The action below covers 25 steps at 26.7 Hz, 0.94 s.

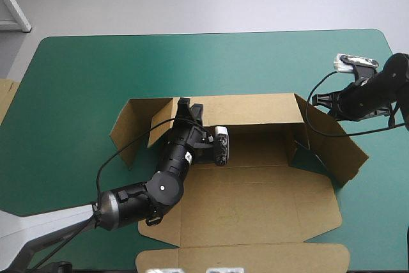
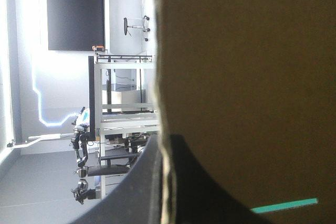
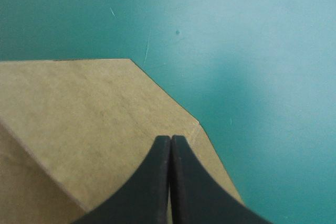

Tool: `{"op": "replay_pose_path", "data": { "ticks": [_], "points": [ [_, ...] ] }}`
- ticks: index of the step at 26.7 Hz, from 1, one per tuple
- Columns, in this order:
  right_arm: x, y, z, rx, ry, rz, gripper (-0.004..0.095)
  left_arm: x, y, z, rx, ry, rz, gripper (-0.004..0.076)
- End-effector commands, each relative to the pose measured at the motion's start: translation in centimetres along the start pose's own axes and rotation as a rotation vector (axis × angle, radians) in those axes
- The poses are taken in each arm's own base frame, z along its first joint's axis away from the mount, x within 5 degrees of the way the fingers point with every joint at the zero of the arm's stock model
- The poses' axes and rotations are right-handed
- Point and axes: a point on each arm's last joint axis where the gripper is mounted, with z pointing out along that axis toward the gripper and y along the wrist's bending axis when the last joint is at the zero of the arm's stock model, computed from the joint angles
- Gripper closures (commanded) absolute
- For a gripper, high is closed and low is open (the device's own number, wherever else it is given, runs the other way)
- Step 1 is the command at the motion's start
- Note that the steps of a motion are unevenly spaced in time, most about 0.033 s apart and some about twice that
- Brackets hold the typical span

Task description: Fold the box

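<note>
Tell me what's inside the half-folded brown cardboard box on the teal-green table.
Only the left gripper, shut on the raised back wall of the brown cardboard box, over bare board. Its arm hides the floor near the left wall, so anything there is unseen.

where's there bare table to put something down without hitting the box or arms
Free: the far strip of cover beyond the box, the patch left of its left flap, and the near right corner. Crowded: the middle, with the left gripper on the far wall and the right gripper over the right flap.
</note>
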Motion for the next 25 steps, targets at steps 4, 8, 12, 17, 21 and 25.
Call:
{"op": "replay_pose_path", "data": {
  "ticks": [4,8,12,17,21,25],
  "points": [
    [2.8,0.9,-2.9,-0.011,-0.046,-0.024,0.0927,0.2,1.5,-0.7,-0.047,0.006,-0.054,0.0734],
    [5.4,0.9,-2.3,-0.025,-0.005,-0.022,0.0927,0.2,1.5,-0.7,-0.047,0.006,-0.054,0.0734],
    [6.5,1.1,-1.9,-0.061,0.013,-0.031,0.0927,0.2,1.5,-0.7,-0.047,0.006,-0.056,0.0734],
    [6.6,1.5,-2.3,-0.101,-0.02,-0.028,0.0927,0.1,1.4,-0.7,-0.043,-0.001,-0.056,0.0734],
    [6.8,1.7,-2.3,-0.122,-0.005,-0.031,0.0927,0.1,1.4,-0.7,-0.043,-0.001,-0.056,0.0734],
    [6.9,1.9,-2.6,-0.127,-0.022,-0.123,0.0927,0.2,1.4,-0.7,-0.041,0.0,-0.058,0.0734]
  ]
}}
